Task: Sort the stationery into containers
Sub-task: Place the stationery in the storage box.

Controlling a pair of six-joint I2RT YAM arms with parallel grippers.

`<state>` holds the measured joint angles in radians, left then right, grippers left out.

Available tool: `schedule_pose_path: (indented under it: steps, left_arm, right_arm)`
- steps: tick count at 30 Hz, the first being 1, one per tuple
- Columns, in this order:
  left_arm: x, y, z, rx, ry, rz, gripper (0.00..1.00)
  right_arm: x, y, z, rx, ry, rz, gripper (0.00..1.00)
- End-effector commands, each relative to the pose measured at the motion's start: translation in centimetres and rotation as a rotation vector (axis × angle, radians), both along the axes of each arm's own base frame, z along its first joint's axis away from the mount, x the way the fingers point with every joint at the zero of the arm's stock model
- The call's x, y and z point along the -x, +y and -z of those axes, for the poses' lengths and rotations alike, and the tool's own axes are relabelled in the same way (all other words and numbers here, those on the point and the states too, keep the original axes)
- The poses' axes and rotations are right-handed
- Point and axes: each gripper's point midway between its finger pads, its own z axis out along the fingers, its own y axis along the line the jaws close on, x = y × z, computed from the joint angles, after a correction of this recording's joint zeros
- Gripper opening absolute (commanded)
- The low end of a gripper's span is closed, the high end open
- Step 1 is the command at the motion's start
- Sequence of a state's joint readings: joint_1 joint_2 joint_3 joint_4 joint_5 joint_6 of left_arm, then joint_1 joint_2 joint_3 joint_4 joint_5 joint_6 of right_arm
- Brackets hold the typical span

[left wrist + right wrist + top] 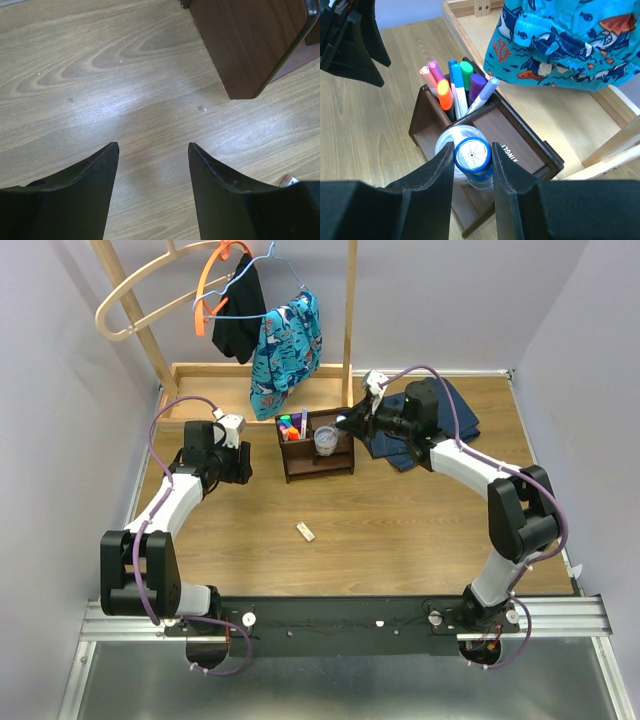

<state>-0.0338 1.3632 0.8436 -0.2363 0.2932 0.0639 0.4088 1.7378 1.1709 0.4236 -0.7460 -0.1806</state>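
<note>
From the top view, the dark brown organiser [317, 462] stands on the wooden surface [400, 530]. The right gripper [346, 421] hangs over the organiser's back right corner. The left gripper [244, 464] is to the left of the organiser and does not touch it. A small white eraser [305, 531] lies alone, well in front of the organiser. Coloured markers [291, 425] stand in the organiser's back left compartment. A clear round tub [326, 440] sits in the organiser, to the right of the markers. Folded blue jeans [445, 415] lie to the right of the organiser.

In the left wrist view, the left jaws are spread wide with only bare surface between them. The organiser's side wall is ahead and to the right.

In the right wrist view, the right jaws squeeze a blue-capped bottle [472, 156], one on each side. The bottle is over the organiser's back right compartment, beside the tub; I cannot tell if they touch. Behind it, an orange marker [444, 95], a green marker [466, 70] and a purple marker [477, 84] stand in the organiser's back compartment. Blue fish shorts [560, 35] hang behind the organiser, over a pale wooden tray [555, 120].
</note>
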Motion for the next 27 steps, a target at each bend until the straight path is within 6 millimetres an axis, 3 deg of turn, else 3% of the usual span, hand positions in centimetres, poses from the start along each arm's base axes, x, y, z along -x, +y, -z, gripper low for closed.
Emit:
schedule_pose_path:
  steps: [1, 6, 13, 27]
  left_arm:
    - [-0.8, 0.5, -0.7, -0.014, -0.016, -0.007, 0.67]
    - [-0.7, 0.4, -0.5, -0.011, -0.008, -0.008, 0.67]
    - [-0.7, 0.2, -0.5, 0.002, -0.008, -0.009, 0.67]
    - [-0.2, 0.0, 0.0, 0.02, 0.0, -0.01, 0.67]
  right_arm:
    - [-0.6, 0.1, 1.5, 0.003, 0.009, 0.02, 0.36]
    - [-0.3, -0.4, 0.6, 0.015, -0.01, 0.037, 0.36]
    - [0.6, -0.9, -2.1, -0.007, -0.025, 0.055, 0.36]
    - [1.2, -1.3, 2.3, 0.067, 0.053, 0.048, 0.36]
